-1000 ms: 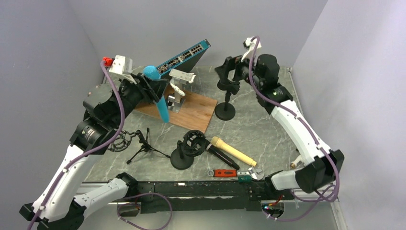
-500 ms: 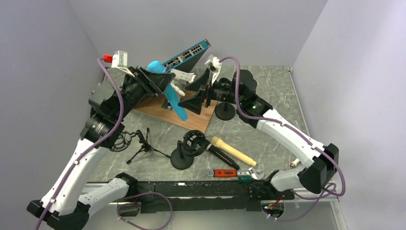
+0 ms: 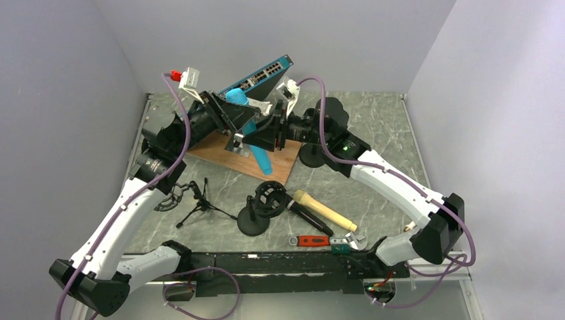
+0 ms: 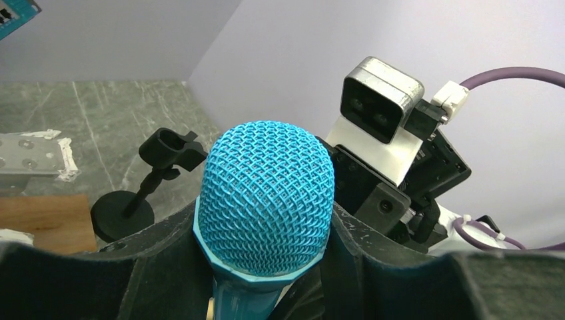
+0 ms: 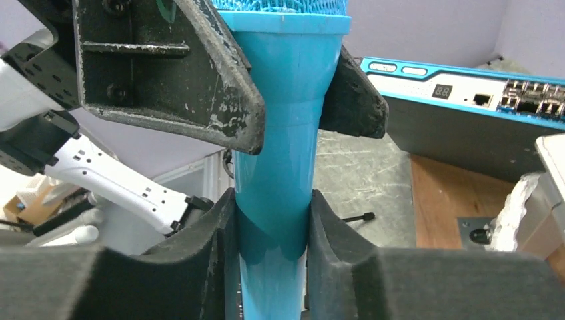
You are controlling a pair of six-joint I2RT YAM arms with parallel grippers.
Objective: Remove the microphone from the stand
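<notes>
Left gripper (image 4: 260, 270) clamps the blue microphone (image 4: 266, 193) just below its mesh head. Right gripper (image 5: 272, 247) grasps the handle lower down, above the desk (image 3: 390, 117).

Overhead camera looks down; both wrist cameras closely frame the blue microphone (image 4: 266, 193).

plain lilac walls (image 3: 266, 33) around a grey marbled tabletop (image 3: 393, 127)
</notes>
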